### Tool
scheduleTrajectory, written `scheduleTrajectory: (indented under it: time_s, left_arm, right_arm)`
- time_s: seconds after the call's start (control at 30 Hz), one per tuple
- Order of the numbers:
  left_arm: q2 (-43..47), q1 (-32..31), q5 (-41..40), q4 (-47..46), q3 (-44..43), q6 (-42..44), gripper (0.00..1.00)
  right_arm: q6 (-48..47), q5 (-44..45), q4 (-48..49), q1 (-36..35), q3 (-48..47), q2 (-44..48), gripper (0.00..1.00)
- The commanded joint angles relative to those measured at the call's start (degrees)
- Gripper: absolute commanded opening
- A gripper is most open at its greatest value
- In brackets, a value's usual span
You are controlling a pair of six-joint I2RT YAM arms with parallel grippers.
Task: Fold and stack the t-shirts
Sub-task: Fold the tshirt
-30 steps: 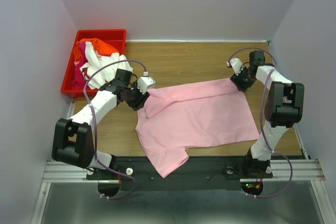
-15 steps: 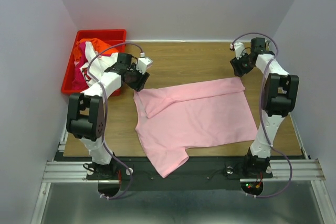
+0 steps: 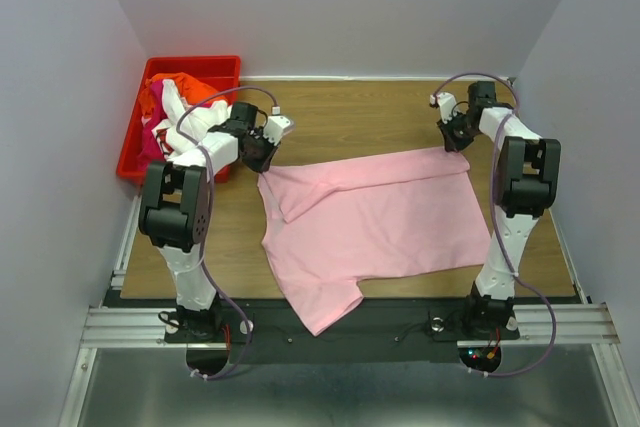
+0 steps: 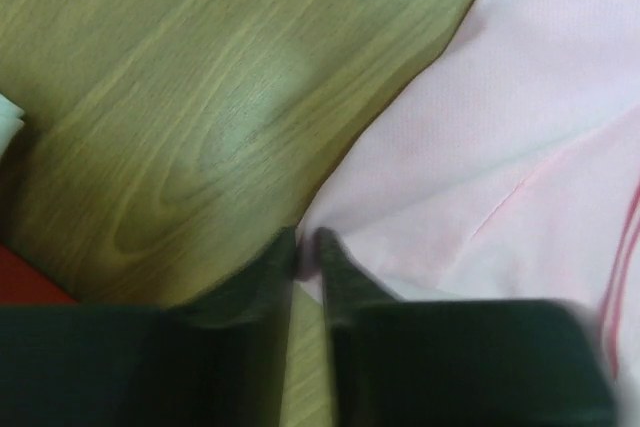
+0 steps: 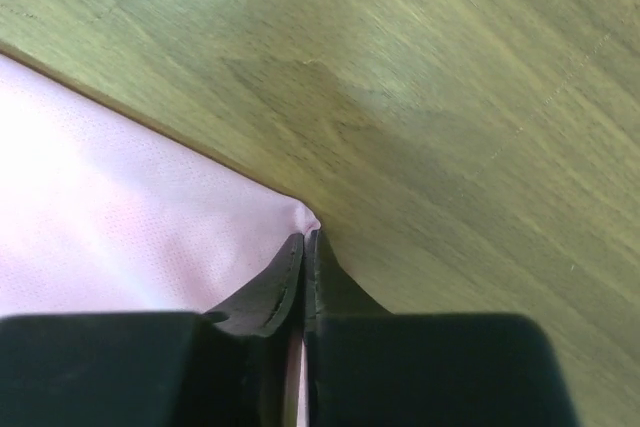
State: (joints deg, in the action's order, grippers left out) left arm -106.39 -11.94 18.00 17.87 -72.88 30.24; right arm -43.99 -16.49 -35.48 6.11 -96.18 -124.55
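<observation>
A light pink t-shirt lies spread on the wooden table, one sleeve hanging over the near edge. My left gripper sits at its far left corner, and in the left wrist view the left gripper pinches the pink cloth edge. My right gripper is at the far right corner; in the right wrist view the right gripper is shut on the pink corner. More t-shirts, white, orange-red and magenta, are piled in the bin.
A red plastic bin stands at the table's far left, close behind my left arm. Bare wood lies beyond the pink shirt. Walls close in the table on both sides and at the back.
Both grippers have gone from open to shut on the pink shirt's far corners. The left arm has swung back towards the bin, and the shirt's far edge has been pulled straighter.
</observation>
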Motion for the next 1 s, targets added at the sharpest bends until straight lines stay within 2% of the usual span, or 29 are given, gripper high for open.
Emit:
scheduleTrajectory:
  time_s: [0.0,0.03,0.47,0.53,0.57,0.63,0.73,0.83,0.97]
  left_arm:
    - [-0.8,1.1,0.4,0.6,-4.4,0.3,0.06]
    - [-2.0,1.6,0.5,0.6,-5.2,0.2,0.00]
    - [-12.7,1.8,-3.7,-2.6,-18.9,-1.3,0.01]
    - [-12.8,2.0,-1.8,-1.1,-21.9,-1.2,0.15]
    - [-11.8,2.1,-0.5,-1.1,-22.0,-1.1,0.31]
    - [-7.9,1.9,2.9,-1.8,-21.0,-1.7,0.43]
    - [-3.4,1.3,6.2,-2.6,-19.5,-2.9,0.43]
    - [-2.7,-1.0,5.8,-2.4,-18.8,-3.4,0.43]
    - [-5.3,-4.2,5.3,-1.9,-18.9,-3.3,0.37]
  right_arm:
    - [-1.3,5.4,0.9,0.0,1.7,-1.7,0.00]
    - [-1.3,5.9,1.6,0.1,1.7,-1.8,0.01]
    - [2.1,10.1,4.5,0.6,-4.5,-6.4,0.01]
    - [3.2,8.9,4.4,0.6,-4.8,-5.6,0.27]
    - [4.4,8.3,4.3,0.6,-4.5,-5.0,0.37]
    - [5.7,6.7,4.3,0.6,-3.7,-2.0,0.55]
    - [6.9,5.4,4.3,0.6,-2.9,1.1,0.61]
    - [8.0,4.7,4.3,0.6,-2.3,4.1,0.61]
    - [10.0,2.8,3.9,0.6,-1.6,6.0,0.51]
